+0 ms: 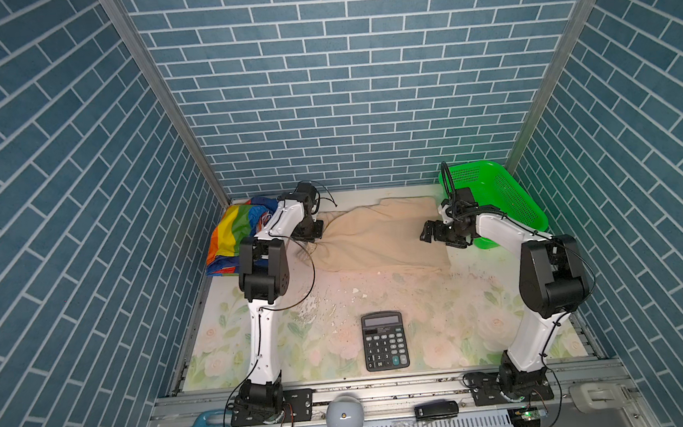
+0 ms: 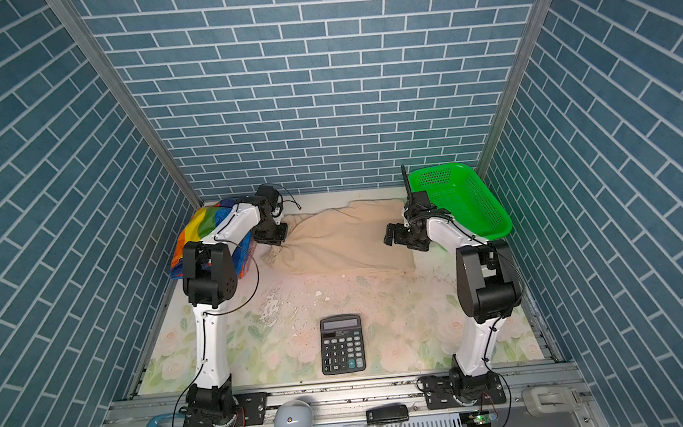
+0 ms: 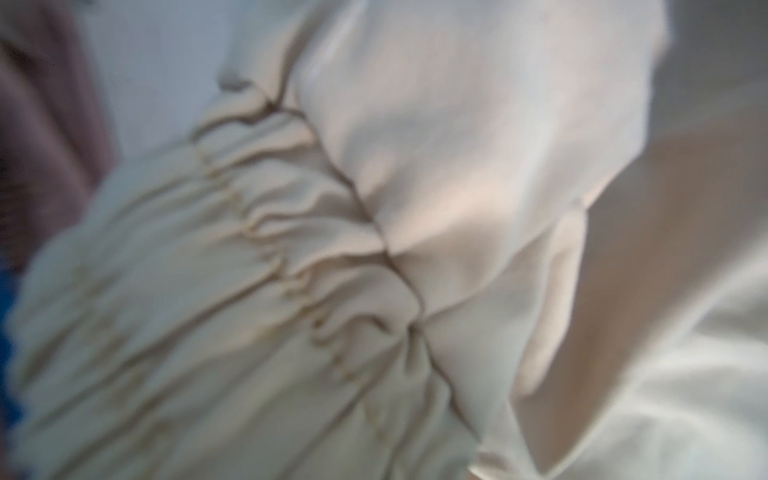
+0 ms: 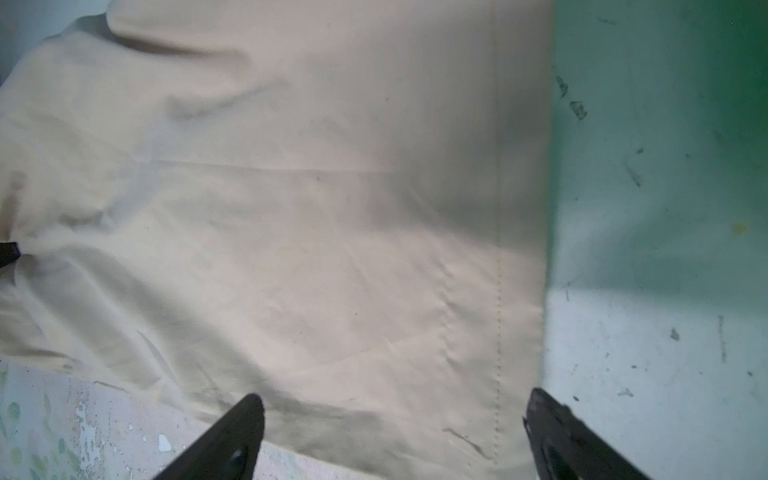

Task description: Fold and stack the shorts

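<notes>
Far across the desk (image 1: 444, 319), we are watching the beige shorts (image 1: 379, 236) lying spread flat, running left to right in both top views. At their left end the left claw (image 1: 311, 237) is pressing down on the gathered waist, jaws together and clamped on the cloth. Wrinkles are fanning out from that pinch, and the left wrist view is showing ruched waist cloth, blurred and very close.

Over at the opposite end the right claw (image 1: 427, 235) is hovering just above the hem, jaws wide apart and gripping nothing. From the right wrist view we are seeing its fingers (image 4: 245, 419) straddling the stitched hem edge, one over the cloth and one over bare desk.

Behind that arm the green basket (image 1: 505, 197) is sitting tilted in the far right corner, near the hem. The rainbow-striped shorts (image 1: 228, 231) are lying bunched in the far left corner, partly hidden by the left arm and close beside the beige waist.

Nearer to us, the beige pair's long edge is running fairly straight, and a wide bare stretch of desk is lying open on our side of it. Only the calculator (image 1: 384, 340) is sitting there, near the front centre, well apart from all the cloth.
</notes>
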`<state>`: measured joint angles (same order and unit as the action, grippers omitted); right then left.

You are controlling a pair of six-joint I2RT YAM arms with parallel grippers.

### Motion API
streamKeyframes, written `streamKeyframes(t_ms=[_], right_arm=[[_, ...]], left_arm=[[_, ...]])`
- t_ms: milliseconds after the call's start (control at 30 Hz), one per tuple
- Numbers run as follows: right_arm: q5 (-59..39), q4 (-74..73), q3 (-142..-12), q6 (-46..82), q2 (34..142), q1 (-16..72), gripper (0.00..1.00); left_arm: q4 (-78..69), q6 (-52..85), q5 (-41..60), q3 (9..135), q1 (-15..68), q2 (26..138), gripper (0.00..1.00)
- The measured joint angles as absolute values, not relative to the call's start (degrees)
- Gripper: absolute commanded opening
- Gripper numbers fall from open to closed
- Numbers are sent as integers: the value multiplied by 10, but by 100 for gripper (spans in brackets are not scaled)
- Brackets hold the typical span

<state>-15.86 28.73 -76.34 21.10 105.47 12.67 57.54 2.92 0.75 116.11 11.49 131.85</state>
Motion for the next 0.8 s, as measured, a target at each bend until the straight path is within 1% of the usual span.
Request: streamKeyframes(t_ms=[233, 333, 500, 567, 633, 800], right_arm=[[-158, 284, -759, 217, 1055, 145, 99], [-155, 287, -762, 221, 1063, 164, 98], [-149, 294, -783, 223, 1109, 194, 98], [-148, 295, -793, 223, 1130, 204, 99], [-148, 295, -804, 223, 1148, 213, 99], [-150, 289, -827, 227, 1166, 231, 99]], left_arm=[[654, 17, -84, 1181, 116, 1261, 0], [703, 18, -128, 1231, 120, 1261, 0], [797, 31, -167, 1380, 147, 1290, 0], [820, 44, -159, 1431, 159, 1308, 0], [830, 61, -128, 1456, 167, 1319, 0], [815, 123, -4, 1452, 173, 1339, 0]])
